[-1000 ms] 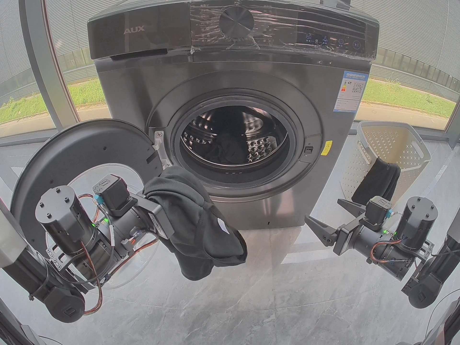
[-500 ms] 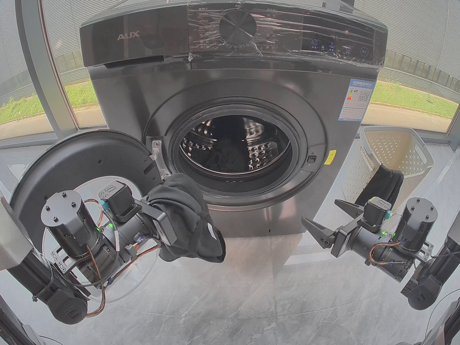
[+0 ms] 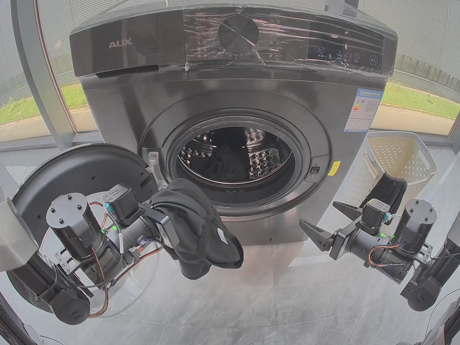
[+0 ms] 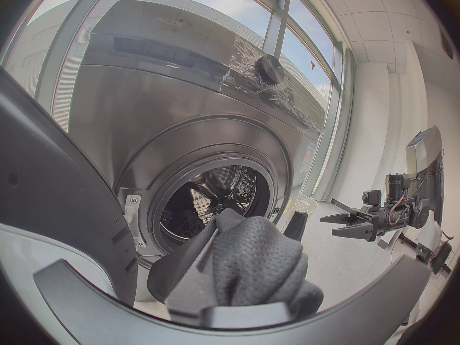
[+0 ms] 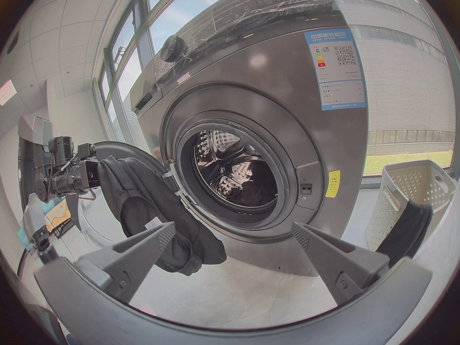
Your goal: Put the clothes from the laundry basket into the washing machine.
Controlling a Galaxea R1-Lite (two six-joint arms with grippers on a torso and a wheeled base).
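With fingers (image 3: 166, 231) of the left gripper (image 3: 173, 224) clamped on a crumpled black fabric garment (image 3: 206, 233), holds it clear of the pale grey marble-patterned tile floor (image 3: 268, 303), just in front of and below the round mouth (image 3: 235, 161) of the dark grey front-loading washing machine (image 3: 268, 92); lets the cloth hang in loose folds beneath the grip, a small white tag facing outward; cannot tell whether the cloth touches the machine's front. Sits just beside the round dark grey door with a clear window (image 3: 81, 168), swung fully open on the robot's left. Shows a further dark piece of clothing (image 3: 230, 164) lying low inside the shiny perforated metal drum. Spreads the two pointed dark fingers of the right gripper (image 3: 322, 216) wide apart, empty, near the machine's lower right corner and well apart from the held garment. Finds the white perforated plastic laundry basket (image 3: 402, 156) on the floor to the right of the machine, behind the right gripper, with another black garment (image 3: 390, 192) draped over its near rim and hanging down the outer wall
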